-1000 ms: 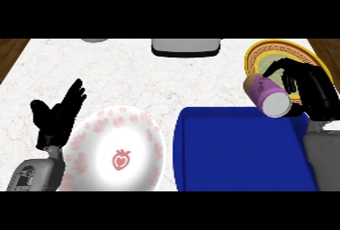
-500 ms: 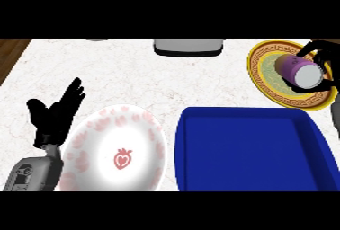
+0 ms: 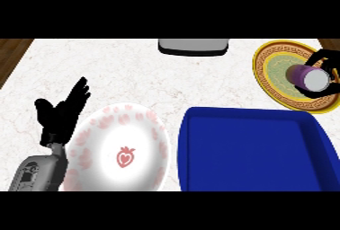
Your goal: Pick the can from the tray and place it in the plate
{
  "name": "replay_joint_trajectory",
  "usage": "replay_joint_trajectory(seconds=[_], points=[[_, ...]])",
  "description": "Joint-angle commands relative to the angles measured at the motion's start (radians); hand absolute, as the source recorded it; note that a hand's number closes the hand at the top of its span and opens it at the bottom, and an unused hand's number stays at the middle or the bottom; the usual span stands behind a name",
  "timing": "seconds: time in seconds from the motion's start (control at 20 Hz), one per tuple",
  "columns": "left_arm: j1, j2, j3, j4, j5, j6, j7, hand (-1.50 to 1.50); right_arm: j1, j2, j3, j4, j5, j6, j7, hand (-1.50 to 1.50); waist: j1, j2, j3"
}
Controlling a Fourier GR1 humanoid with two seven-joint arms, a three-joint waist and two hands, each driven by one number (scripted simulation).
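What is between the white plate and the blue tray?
Nothing but a thin strip of bare counter separates the white plate from the tray, as the head view shows.

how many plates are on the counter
2. A round white plate with a red strawberry motif lies lower left, beside the blue tray. A round yellow-rimmed green plate lies upper right, under the purple can that the right hand holds.

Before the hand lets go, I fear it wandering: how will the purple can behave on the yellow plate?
The purple can is a round cylinder, so on its side it would likely roll; the rim of the yellow plate might catch it. It looks rigid, undented within the curled fingers of the right hand.
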State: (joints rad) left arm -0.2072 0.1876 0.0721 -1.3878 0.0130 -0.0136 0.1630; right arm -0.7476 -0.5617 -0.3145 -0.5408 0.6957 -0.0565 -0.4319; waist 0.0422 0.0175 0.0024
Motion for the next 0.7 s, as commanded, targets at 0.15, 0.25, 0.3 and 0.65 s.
replay_joint_trajectory(seconds=[0.15,0.25,0.3,0.65], points=[[-0.006,0.001,-0.008,0.004,-0.009,-0.009,0.002,0.0,-0.081,-0.067,0.004,0.237,0.015,0.119,-0.15,-1.5,0.01,0.004,0.001],[0.027,-0.009,-0.01,0.024,-0.01,-0.018,-0.07,0.0,-0.098,-0.07,-0.033,0.257,-0.016,0.103,-0.207,-1.5,0.019,0.009,0.002],[-0.025,0.015,0.017,0.038,0.005,-0.021,-0.024,0.0,-0.084,-0.039,-0.032,0.252,-0.013,0.045,-0.251,-1.5,0.012,0.008,0.002],[0.037,-0.012,-0.001,-0.023,-0.009,0.011,0.003,0.0,-0.127,-0.058,-0.159,0.229,-0.191,0.266,-0.493,-1.5,-0.012,-0.007,0.001]])
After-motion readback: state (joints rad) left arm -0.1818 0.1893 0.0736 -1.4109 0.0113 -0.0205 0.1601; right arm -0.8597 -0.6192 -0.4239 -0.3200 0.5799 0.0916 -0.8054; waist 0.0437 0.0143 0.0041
